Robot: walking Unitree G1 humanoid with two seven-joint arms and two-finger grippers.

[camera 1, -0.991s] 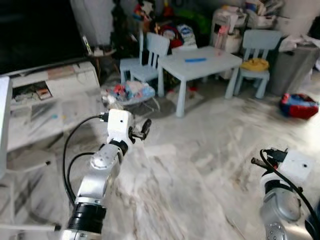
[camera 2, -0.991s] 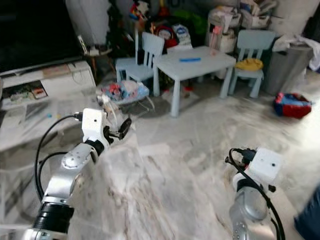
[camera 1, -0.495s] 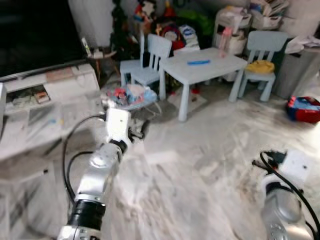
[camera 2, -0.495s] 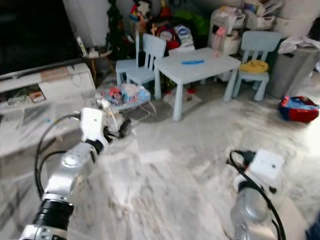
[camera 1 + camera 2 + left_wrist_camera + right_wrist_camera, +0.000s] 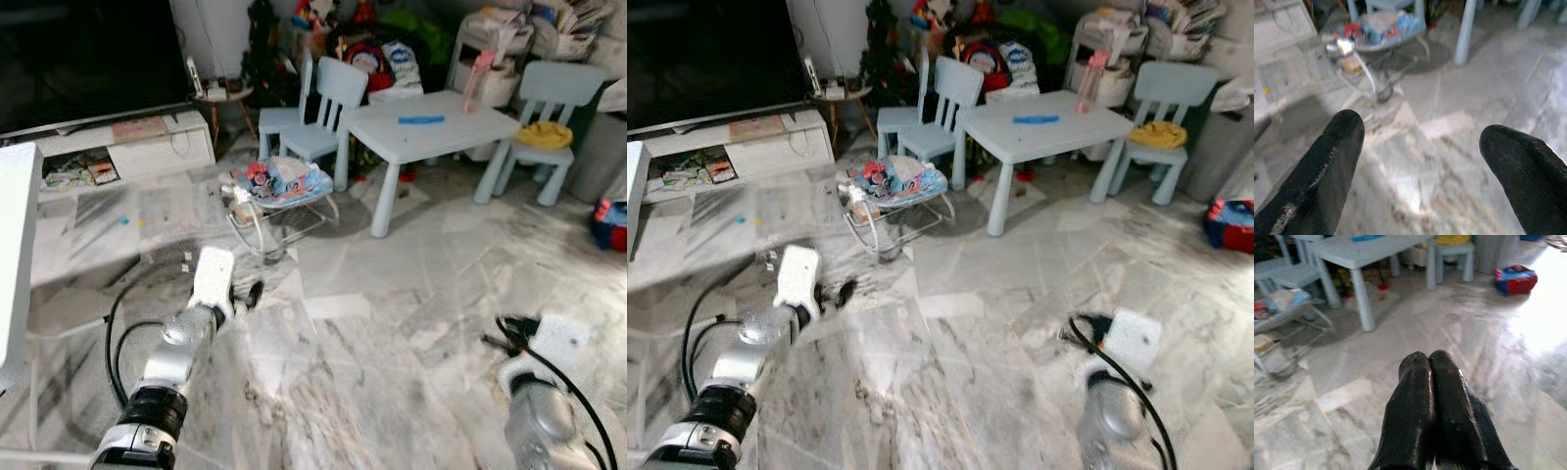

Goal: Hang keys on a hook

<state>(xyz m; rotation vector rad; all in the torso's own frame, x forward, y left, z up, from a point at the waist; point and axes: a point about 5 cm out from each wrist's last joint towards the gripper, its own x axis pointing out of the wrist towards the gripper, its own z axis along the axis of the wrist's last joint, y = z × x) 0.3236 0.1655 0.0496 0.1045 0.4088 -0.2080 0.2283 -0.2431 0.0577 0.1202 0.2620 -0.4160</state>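
You see the left gripper (image 5: 1418,152) now lower than a second ago; the camera has also turned. The grey marble floor (image 5: 392,323) lies open up to the pale blue table (image 5: 431,122) and the small baby bouncer (image 5: 279,191). The left fingers stand wide apart, holding nothing. The right gripper (image 5: 1432,382) is pressed together, empty. You cannot tell where the keys are.

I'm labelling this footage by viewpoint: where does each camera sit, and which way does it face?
Left eye, on the head: looks forward and down at the marble floor; both silver arms show.
Right eye: same scene, same arms.
Left wrist: looks along the open left pincer toward the baby bouncer.
Right wrist: looks along the shut right pincer toward the blue table.
Shared: both wrist views catch the bouncer and the table's legs, as do the eyes.
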